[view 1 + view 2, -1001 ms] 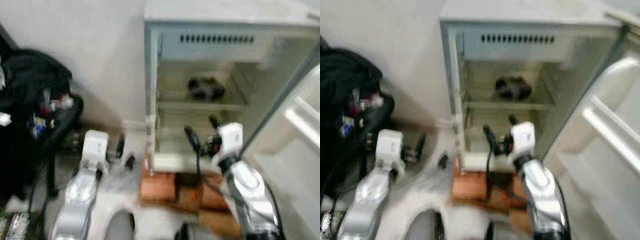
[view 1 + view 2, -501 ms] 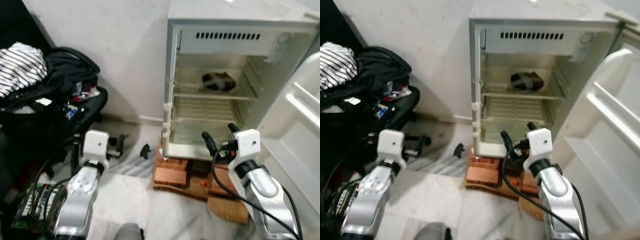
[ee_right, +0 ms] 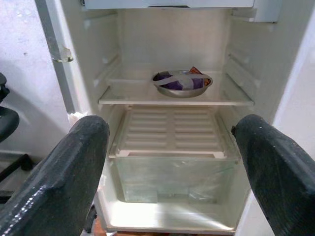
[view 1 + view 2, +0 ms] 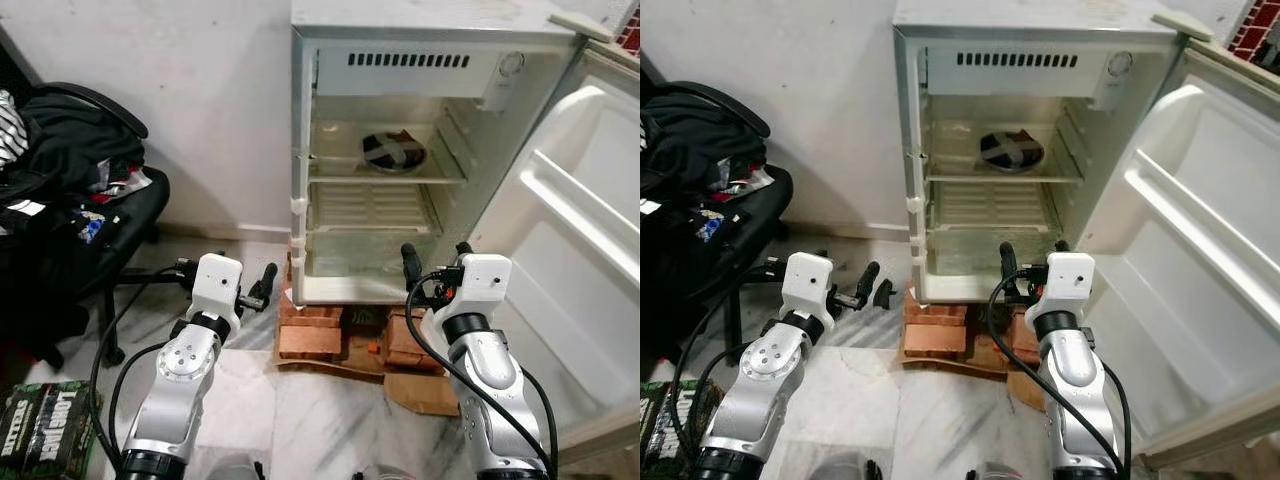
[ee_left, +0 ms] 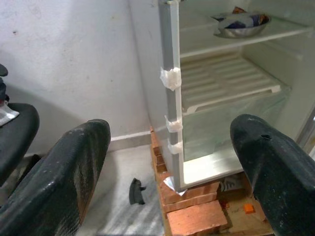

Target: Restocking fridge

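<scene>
Two grippers are held up low in the frame, before a small fridge (image 4: 400, 60) that stands on bricks (image 4: 310, 335). The fridge door (image 4: 570, 260) is swung wide open at the right. A metal bowl (image 3: 182, 82) is set on the top shelf (image 3: 133, 96), holding what may be a wrapped snack. The left gripper (image 4: 225, 290) is spread wide and empty, at the lower left. The right gripper (image 4: 432, 262) is also spread wide and empty, near the fridge's bottom edge. A chair (image 4: 70, 200) piled with clothes is seen at the left.

A green carton (image 4: 45, 435) on the floor bears lettering too blurred to read.
</scene>
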